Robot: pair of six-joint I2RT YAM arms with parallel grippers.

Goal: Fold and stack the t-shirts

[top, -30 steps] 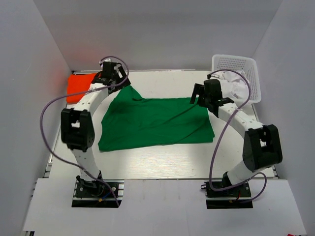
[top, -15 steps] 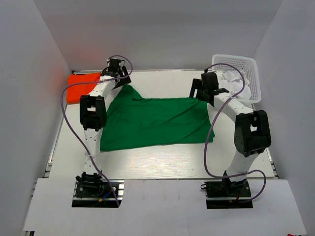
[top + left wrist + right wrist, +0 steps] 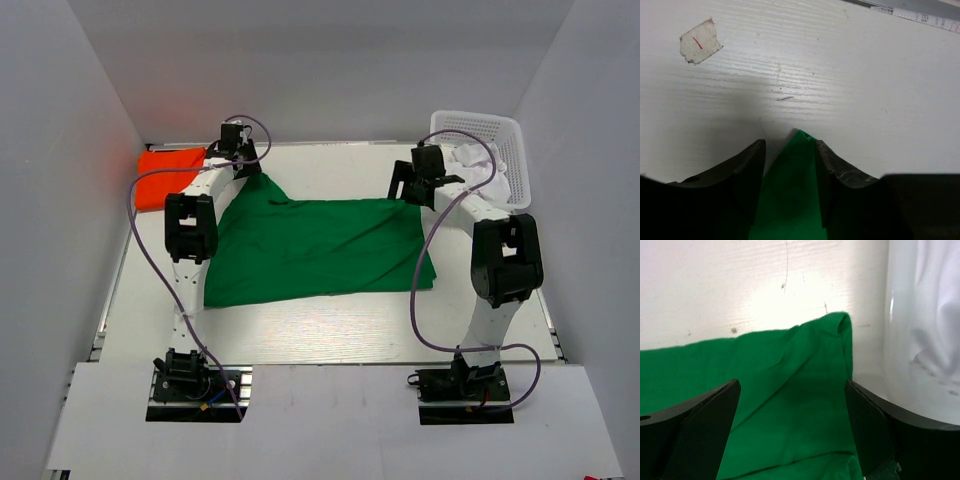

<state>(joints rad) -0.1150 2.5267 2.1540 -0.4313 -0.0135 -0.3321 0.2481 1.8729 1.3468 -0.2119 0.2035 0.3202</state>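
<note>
The green t-shirt (image 3: 320, 250) lies spread on the worktop (image 3: 330, 335), its two far corners bracketed for what looks like the first fold. The left hand (image 3: 789, 145) sits half-narrowed round one corner, and whether it grips cannot be told. The right hand (image 3: 791, 384) straddles the other corner, released and wide.

I count two shirts, a green t-shirt (image 3: 320, 250) and an orange t-shirt (image 3: 168, 172); one basket (image 3: 478, 118); two robot arms, left arm (image 3: 190, 228) and right arm (image 3: 507, 262).

2 white arms (image 3: 183, 295), black joints (image 3: 190, 228), looping purple cables (image 3: 412, 297)
</note>
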